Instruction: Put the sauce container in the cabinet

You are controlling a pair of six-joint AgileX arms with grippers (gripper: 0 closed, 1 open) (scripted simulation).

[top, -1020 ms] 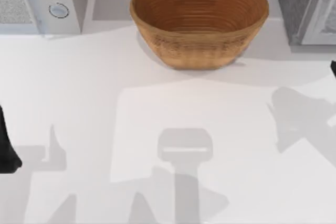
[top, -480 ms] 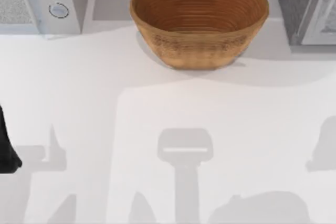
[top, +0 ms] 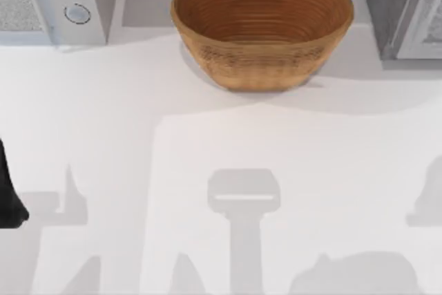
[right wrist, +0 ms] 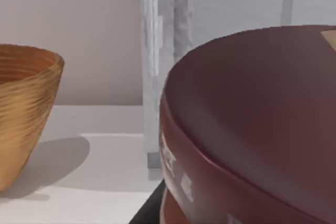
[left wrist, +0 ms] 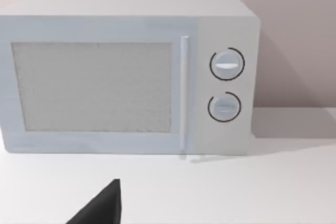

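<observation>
Close before the right wrist camera, the sauce container (right wrist: 252, 129) faces the cabinet (right wrist: 163, 66), not yet inside; right hand's grip: cannot tell.

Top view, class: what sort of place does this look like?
Probably a rendered kitchen counter: a white microwave with two knobs, a woven basket and a grey cabinet stand along the back of a white table.

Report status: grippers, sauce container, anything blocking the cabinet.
Left gripper parked at table's left edge. Sauce container close before right wrist camera, cabinet behind. Woven basket left of cabinet, not blocking.
</observation>
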